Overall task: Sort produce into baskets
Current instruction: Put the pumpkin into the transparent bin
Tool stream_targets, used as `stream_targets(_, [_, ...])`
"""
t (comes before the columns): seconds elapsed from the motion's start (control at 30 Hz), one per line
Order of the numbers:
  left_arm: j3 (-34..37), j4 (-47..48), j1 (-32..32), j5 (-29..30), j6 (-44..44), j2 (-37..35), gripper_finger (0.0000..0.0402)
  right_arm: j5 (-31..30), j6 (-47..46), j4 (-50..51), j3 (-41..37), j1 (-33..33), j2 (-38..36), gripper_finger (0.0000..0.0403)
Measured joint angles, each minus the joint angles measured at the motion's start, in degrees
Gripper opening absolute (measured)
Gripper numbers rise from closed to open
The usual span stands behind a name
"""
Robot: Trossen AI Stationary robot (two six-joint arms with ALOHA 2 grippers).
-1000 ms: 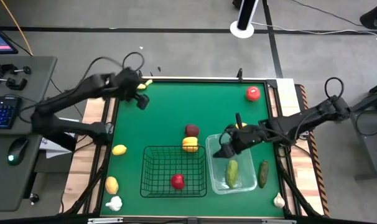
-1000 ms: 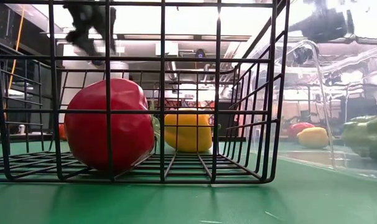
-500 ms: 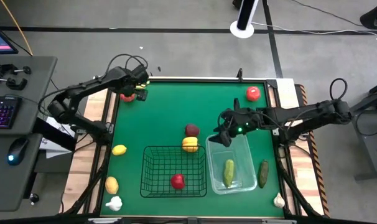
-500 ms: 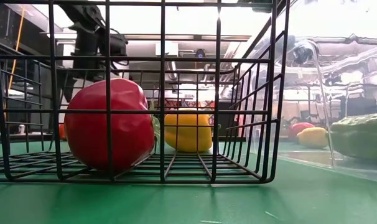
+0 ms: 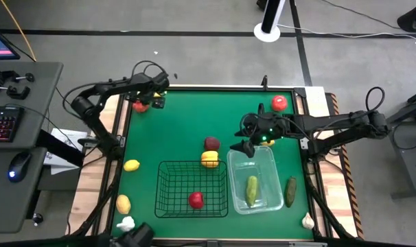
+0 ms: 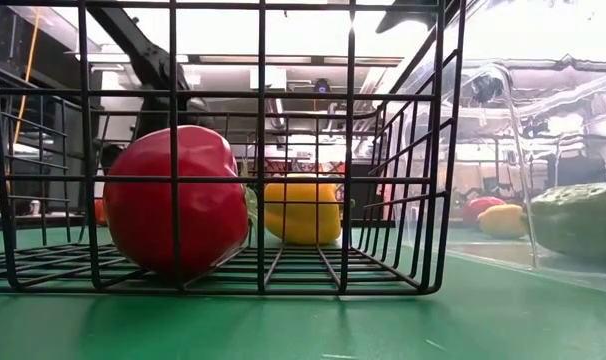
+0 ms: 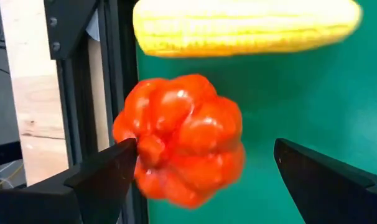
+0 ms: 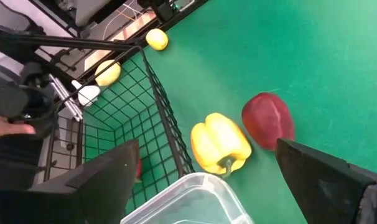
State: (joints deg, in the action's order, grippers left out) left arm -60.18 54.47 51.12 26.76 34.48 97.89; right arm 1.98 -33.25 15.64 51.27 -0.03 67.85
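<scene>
Left hand [image 7: 201,174] gapes around a lumpy red tomato [image 7: 182,140]; right hand [image 5: 248,146], spread empty, hovers above the clear plastic tub [image 5: 266,159] holding a green cucumber [image 5: 252,190].

Light was even and bright from overhead; shadows on my mat [image 5: 180,130] were faint. Low view: ceiling lights blew out white behind the mesh basket [image 6: 263,150]. My left wrist view was soft: tomato [image 7: 182,140] and corn [image 7: 244,25] both blurred.
</scene>
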Motion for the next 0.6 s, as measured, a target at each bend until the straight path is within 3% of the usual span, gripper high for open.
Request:
stream_targets(0.33, [-0.1, -0.1, 1.4, 2.8, -5.1, 2.3, 0.0356, -0.5, 0.3, 0.0, 0.0, 0.0, 0.0, 0.0367])
stream_targets(0.43, [-0.1, 0.5, 1.4, 3.0, -6.8, 2.3, 0.0312, -1.6, 0.3, 0.0, 0.0, 0.0, 0.0, 0.0367])
stream_targets(0.57, [-0.1, 1.3, 1.3, 3.0, -7.4, 2.1, 0.0222, -3.1, 0.3, 0.0, 0.0, 0.0, 0.0, 0.0367])
stream_targets(0.6, [0.0, 1.4, 1.3, 2.8, -7.8, 1.7, 0.0218, -3.1, 0.3, 0.0, 0.0, 0.0, 0.0, 0.0367])
